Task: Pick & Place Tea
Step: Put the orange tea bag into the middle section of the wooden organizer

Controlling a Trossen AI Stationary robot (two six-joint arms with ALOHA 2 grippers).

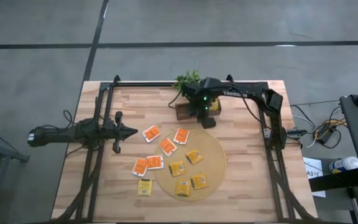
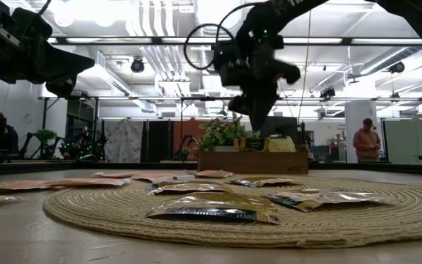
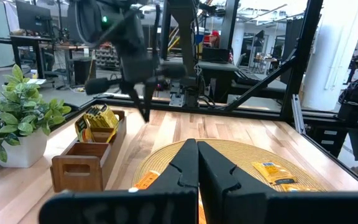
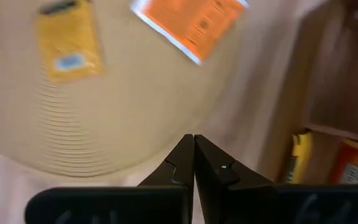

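Note:
Several flat square tea packets lie flat on and beside the round tan mat (image 1: pixel 213 163). Orange-red ones (image 1: pixel 168 146) lie toward its left and far side, yellow ones (image 1: pixel 194 156) on the mat, and one yellow packet (image 1: pixel 145 187) on the bare wood. A wooden box (image 1: pixel 188 112) near the far edge holds more yellow packets (image 3: pixel 98 118). My right gripper (image 1: pixel 205 118) hangs shut and empty above the mat's far rim, beside the box, fingers pointing down (image 2: pixel 258 117). My left gripper (image 1: pixel 129 131) is shut, level, left of the packets.
A small green plant (image 1: pixel 188 79) in a white pot stands just beyond the box at the far edge. Black frame rails (image 1: pixel 98 118) run along the table's left, right and far sides. Bare wood lies open near the table's near edge. A person stands far off in the room (image 2: pixel 365 143).

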